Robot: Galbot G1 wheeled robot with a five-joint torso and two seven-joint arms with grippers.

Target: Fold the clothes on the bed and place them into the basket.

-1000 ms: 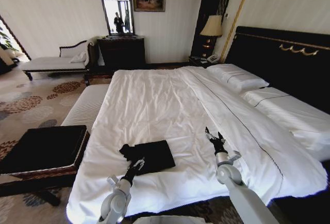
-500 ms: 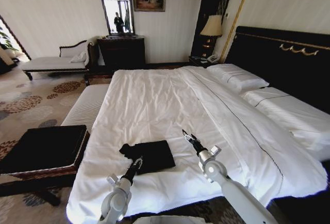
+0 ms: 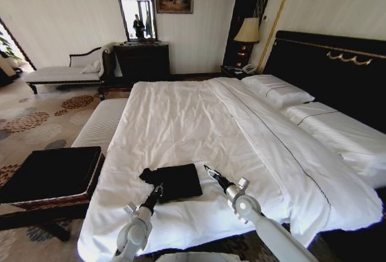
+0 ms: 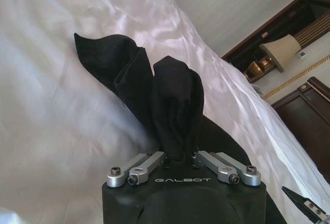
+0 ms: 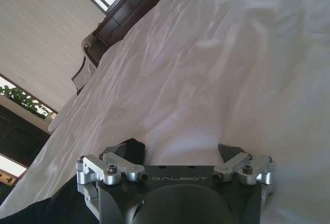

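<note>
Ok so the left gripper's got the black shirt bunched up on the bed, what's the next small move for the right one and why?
Probably ease the right gripper onto the near edge of the folded black T-shirt and close. Its fingers are spread over the white bed sheet beside the shirt, while the left gripper already pinches a fold.

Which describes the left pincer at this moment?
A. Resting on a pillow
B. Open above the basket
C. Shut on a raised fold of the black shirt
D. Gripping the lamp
C: the left pincer pinches a bunched fold of the black shirt lifted off the bed.
</note>
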